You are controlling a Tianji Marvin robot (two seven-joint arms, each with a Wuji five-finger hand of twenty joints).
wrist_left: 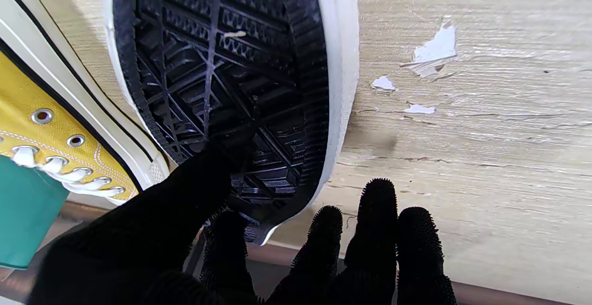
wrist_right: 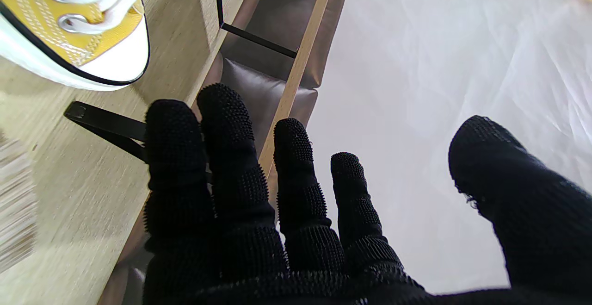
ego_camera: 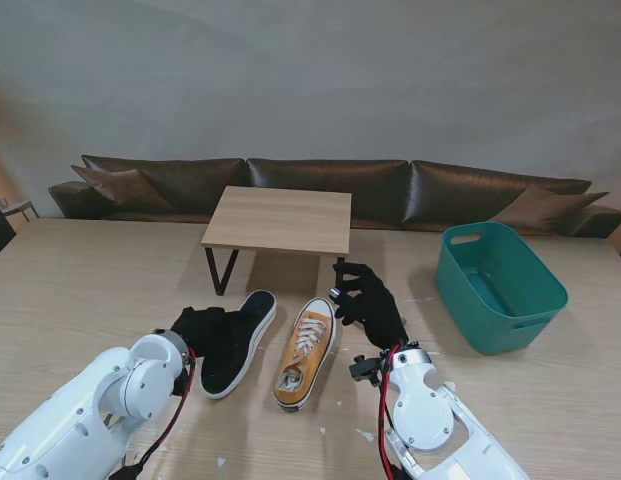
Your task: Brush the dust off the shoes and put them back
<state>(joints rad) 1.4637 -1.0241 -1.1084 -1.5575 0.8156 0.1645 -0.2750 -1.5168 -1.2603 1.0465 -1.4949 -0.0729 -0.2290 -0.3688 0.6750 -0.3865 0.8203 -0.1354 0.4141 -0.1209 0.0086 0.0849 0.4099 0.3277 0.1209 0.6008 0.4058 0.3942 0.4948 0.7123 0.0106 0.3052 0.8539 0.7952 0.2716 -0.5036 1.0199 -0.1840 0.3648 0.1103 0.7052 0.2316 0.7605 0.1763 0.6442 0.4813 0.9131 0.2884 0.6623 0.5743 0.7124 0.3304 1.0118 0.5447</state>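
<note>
A black shoe with a white rim lies upside down, its ribbed black sole facing my left wrist camera. My left hand is part open around its heel end, thumb pressed on the sole, while the outer fingers stick out past the rim. To its right, a yellow laced sneaker stands upright on the table, its side close to the black shoe. My right hand hovers just right of the yellow sneaker's toe, fingers spread and holding nothing.
A low wooden table on black legs stands beyond the shoes. A teal basket sits at the right. Several white scraps lie on the tabletop near the black shoe. A brown sofa runs behind.
</note>
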